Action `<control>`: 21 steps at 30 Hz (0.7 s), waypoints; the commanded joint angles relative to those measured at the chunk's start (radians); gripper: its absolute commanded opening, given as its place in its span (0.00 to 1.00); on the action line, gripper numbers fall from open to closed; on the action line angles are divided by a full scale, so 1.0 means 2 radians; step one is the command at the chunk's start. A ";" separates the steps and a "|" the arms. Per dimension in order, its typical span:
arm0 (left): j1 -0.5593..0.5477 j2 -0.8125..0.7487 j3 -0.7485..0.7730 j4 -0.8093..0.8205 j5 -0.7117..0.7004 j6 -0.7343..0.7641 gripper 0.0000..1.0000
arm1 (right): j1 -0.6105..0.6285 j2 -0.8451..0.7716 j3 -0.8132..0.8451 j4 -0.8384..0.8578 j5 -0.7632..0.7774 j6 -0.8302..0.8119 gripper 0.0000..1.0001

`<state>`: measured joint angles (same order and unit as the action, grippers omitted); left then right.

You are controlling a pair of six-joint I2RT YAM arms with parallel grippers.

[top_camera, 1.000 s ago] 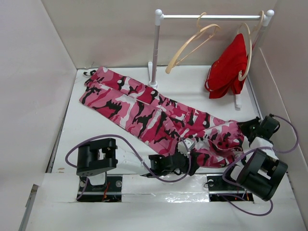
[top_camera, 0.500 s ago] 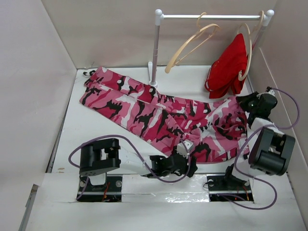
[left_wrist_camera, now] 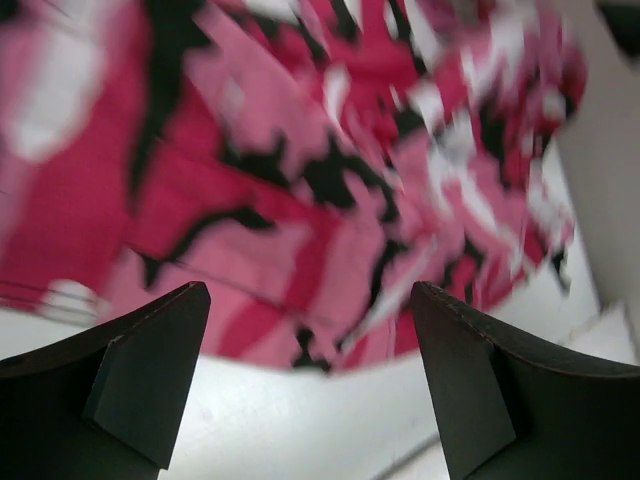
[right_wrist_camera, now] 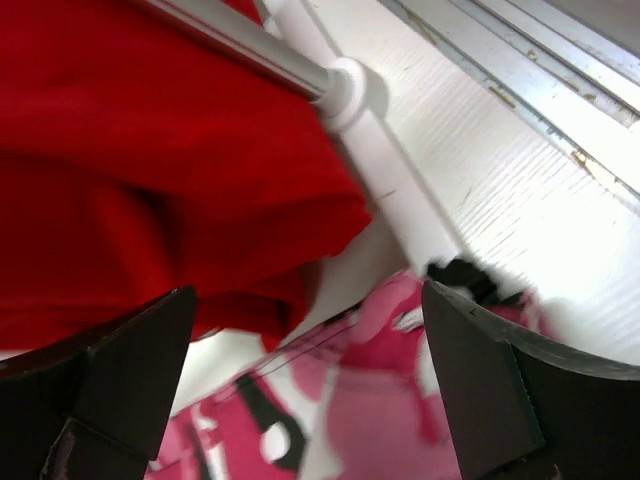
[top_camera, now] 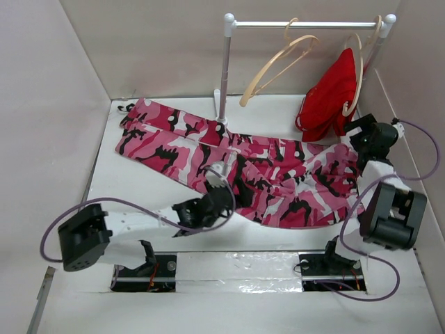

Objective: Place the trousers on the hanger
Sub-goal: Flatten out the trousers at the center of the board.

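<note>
Top external: we find the trousers [top_camera: 243, 170] spread across mid-frame, hanger [top_camera: 274, 66] upper centre. Left gripper [left_wrist_camera: 308, 292] and right gripper [right_wrist_camera: 307, 292] both gape, empty. Limp, light cloth; take the waistband [top_camera: 342, 177], seemingly at right.

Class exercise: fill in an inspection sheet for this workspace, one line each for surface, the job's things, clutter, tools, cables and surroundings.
Surface: white table, its middle covered by cloth.
Job's things: pink, red, white and black camouflage cloth trousers lie spread across the table; pale curved wooden hanger hangs bare on the white rail.
Clutter: plain red garment on a second wooden hanger, same rail.
Tools: left tool open over the trousers' edge; right tool open near the red garment, holding nothing.
Cables: purple cables loop from both arms.
Surroundings: pale walls on three sides.
</note>
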<state>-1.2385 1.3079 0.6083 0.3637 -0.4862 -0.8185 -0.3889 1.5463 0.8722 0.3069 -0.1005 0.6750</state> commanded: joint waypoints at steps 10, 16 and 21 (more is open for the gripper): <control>0.369 -0.145 -0.052 -0.061 -0.009 -0.074 0.82 | 0.233 -0.382 -0.226 0.012 0.062 0.052 0.46; 0.517 -0.135 -0.073 -0.040 0.065 -0.123 0.82 | 0.475 -0.316 -0.214 0.015 0.113 -0.036 0.00; 0.567 -0.016 0.025 -0.133 0.019 -0.121 0.82 | 0.612 -0.081 -0.051 -0.048 0.141 -0.110 0.55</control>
<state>-0.1532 1.1690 0.5377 0.1871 -0.4335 -1.0420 0.7570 1.2209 0.6018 0.2310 0.1051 0.5877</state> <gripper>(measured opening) 0.822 0.483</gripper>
